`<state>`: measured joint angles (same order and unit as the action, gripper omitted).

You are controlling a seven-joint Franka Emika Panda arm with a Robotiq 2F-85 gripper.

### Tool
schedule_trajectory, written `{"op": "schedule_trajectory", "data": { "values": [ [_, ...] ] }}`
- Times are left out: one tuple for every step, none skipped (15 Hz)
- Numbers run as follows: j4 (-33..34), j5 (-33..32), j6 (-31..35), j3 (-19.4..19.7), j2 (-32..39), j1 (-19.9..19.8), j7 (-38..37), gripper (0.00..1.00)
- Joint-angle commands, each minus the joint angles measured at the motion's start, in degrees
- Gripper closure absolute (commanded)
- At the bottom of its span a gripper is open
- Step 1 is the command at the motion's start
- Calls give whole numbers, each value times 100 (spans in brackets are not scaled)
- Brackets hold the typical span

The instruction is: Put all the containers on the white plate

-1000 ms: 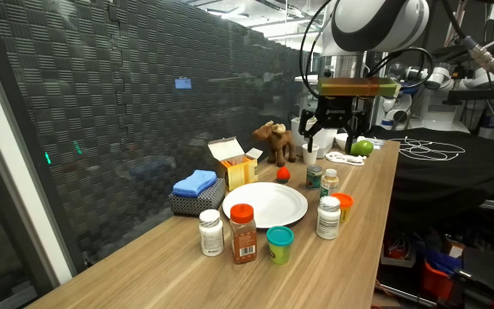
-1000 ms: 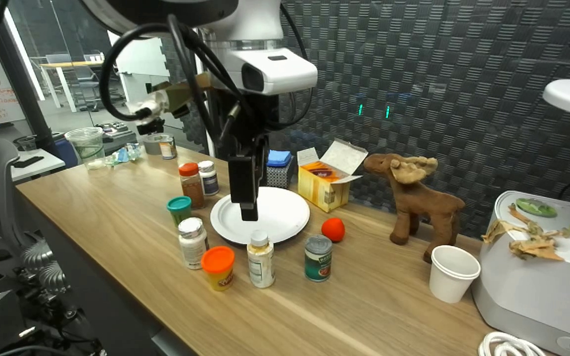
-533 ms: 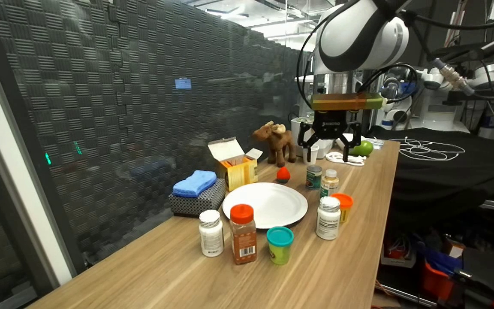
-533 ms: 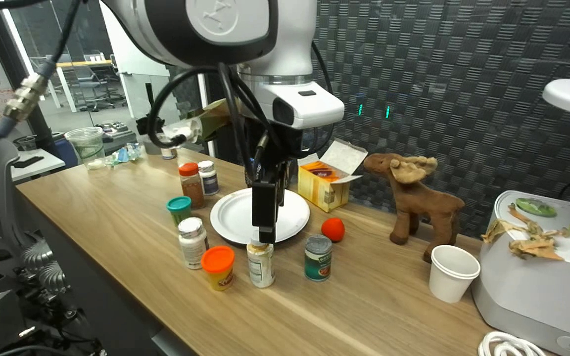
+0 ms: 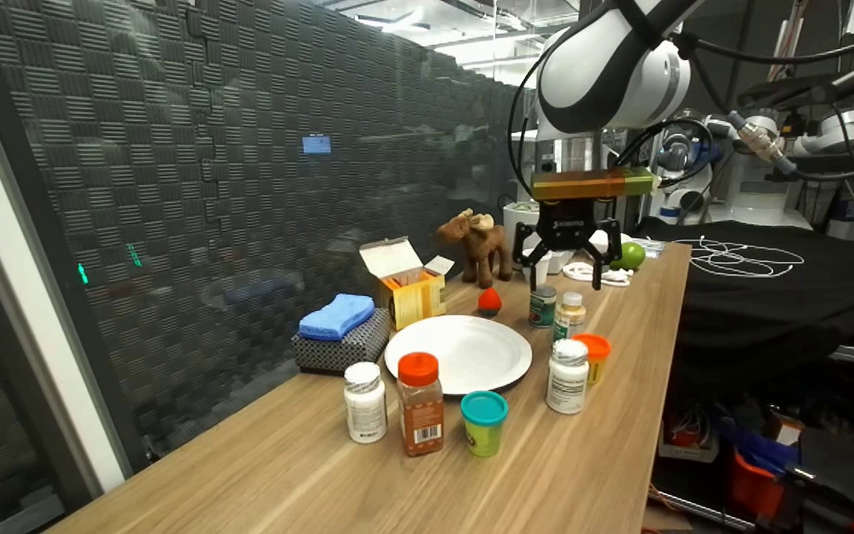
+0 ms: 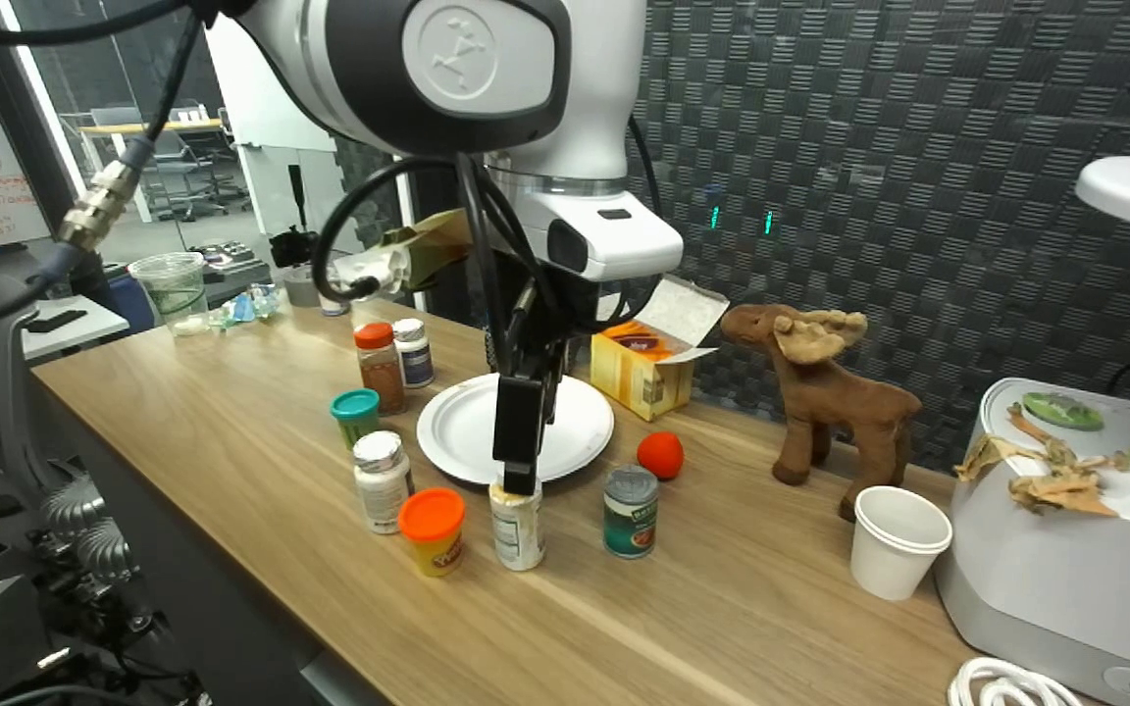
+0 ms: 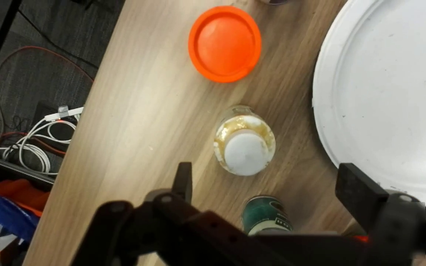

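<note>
Going left to right in an exterior view: first pill bottle [image 5: 365, 404] toward the wall edge of the worktop [image 5: 301, 493], red-lidded spice jar [image 5: 421, 411] right beside it, then the white plate [image 5: 464, 352], a bit nearer the wall edge than the open one, with none of the containers on it yet. Teal-lidded tub [image 5: 484, 429] sits just off its rim, tin can [image 5: 542, 308] further back (I'd count that too). The pincer [image 5: 565, 288] hangs up there with its jaws spread wide, holding nothing. Then toward the open edge you've got the second pill bottle [image 5: 568, 380], the white-capped bottle [image 5: 569, 319] and an orange-lidded Play-Doh tub [image 5: 594, 346]. My guess is the white-capped bottle goes first. In the wrist view it looks closer to the open-edge jaw and ahead of the tips, so I'd nudge over till it's centred, then drop straight down. It's tallish and probably tippy: close gently round the body, not the cap. Watch the plate-side jaw, it could catch the rim. I'd park it toward the plate's wall side, leaving room for the rest.
</note>
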<state>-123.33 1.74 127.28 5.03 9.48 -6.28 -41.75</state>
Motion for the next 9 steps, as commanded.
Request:
{"op": "schedule_trajectory", "data": {
  "values": [
    [103,228,-194,74,17,68,97,0],
    [107,276,-202,73,40,66,108,1],
    [120,303,-213,75,63,68,102,11],
    [128,338,-191,75,86,72,74,26],
    [123,365,-177,69,99,82,62,31],
    [123,359,-160,71,117,92,30,38],
    [123,338,-142,75,141,105,-10,47],
    [127,321,-132,80,165,114,-44,55],
    [128,323,-137,81,181,119,-47,62]
  ]
}}
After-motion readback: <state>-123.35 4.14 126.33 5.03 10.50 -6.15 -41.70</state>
